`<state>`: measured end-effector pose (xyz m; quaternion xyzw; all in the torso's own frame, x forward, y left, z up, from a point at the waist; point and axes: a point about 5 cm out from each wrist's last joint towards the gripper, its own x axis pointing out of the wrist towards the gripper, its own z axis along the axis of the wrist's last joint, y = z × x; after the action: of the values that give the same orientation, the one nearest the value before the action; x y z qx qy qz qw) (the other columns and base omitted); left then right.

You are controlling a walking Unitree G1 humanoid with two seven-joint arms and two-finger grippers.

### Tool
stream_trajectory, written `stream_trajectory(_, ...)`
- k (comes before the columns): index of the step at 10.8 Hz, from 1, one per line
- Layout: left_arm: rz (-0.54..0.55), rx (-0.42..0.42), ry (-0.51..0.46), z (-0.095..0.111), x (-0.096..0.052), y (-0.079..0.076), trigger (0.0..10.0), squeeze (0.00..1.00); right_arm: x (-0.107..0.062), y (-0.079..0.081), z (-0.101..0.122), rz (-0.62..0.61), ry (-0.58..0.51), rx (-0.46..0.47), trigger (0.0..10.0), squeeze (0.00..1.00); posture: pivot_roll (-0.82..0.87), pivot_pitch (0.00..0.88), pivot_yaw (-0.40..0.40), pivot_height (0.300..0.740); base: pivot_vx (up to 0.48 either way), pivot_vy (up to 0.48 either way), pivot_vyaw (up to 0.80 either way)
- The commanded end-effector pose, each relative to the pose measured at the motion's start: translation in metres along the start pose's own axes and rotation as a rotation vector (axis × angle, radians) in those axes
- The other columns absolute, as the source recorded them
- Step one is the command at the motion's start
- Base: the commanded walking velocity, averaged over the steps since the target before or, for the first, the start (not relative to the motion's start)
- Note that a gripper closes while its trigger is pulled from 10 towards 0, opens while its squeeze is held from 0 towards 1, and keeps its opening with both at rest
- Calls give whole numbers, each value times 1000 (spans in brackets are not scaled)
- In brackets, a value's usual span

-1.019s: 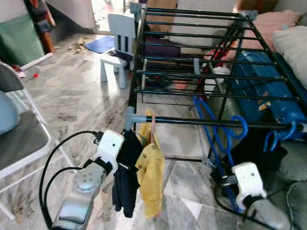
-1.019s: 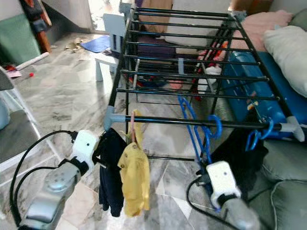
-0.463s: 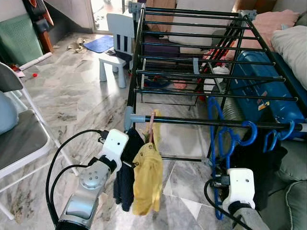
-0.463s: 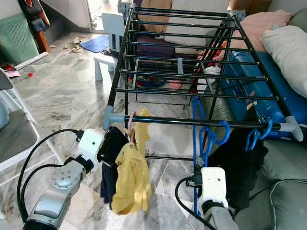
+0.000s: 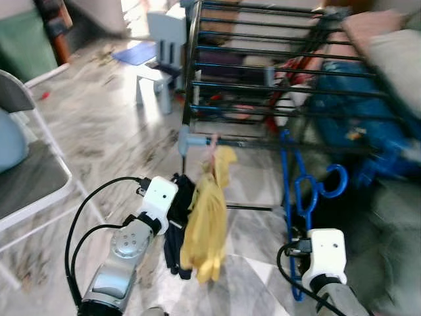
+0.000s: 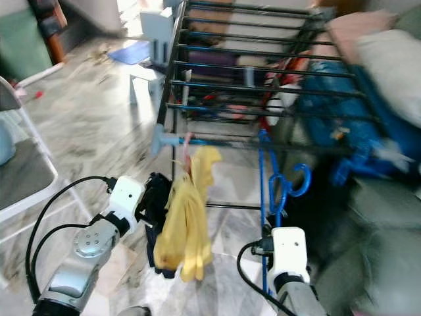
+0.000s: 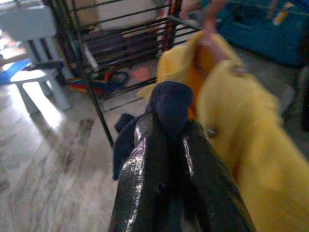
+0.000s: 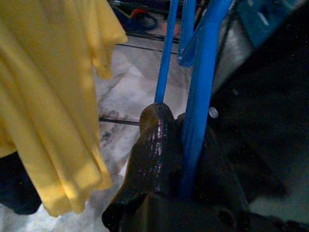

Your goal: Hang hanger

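Note:
A blue plastic hanger (image 5: 295, 187) stands upright in front of the black drying rack (image 5: 263, 85). Its hook (image 5: 334, 184) sits just below the rack's blurred front bar (image 5: 197, 140). My right gripper (image 8: 186, 121) is shut on the hanger's lower part, under the white wrist block (image 5: 327, 252). A yellow garment (image 5: 207, 217) hangs from a pink hanger at the bar's left end. My left gripper (image 7: 169, 125) is shut on a dark navy garment (image 5: 176, 227) hanging beside the yellow one.
A folding chair (image 5: 26, 178) stands at the left. A small pale child's chair (image 5: 161, 62) is behind the rack's left corner. Blue cases and cushions (image 5: 355, 112), with dark clothes below, crowd the right side. The marble floor (image 5: 99, 125) lies open to the left.
The camera has shifted and the picture has blurred. My right gripper has brought the blue hanger from a slant to upright. My left gripper still holds the navy garment.

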<state>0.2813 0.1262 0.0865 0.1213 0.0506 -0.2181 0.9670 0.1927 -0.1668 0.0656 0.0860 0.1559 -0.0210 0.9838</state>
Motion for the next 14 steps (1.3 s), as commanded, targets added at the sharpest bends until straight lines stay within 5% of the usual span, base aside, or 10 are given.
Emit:
stream_trajectory(1,-7,7,-30,5,2,-2,10000,0,-1,-4,3,-17,-3,-13,10000,0,19,0,-55,740,-341,0,0)
stream_trajectory(11,-15,21,-28,1,2,-3,10000,0,3,-14,-16,-86,147,46,10000,0,47,0,-72,740,-350,0,0)
stream_trajectory(14,-22,8,-32,1,2,-8,10000,0,10,-15,-3,-128,27,-24,10000,0,53,0,-76,740,-252,0,0)
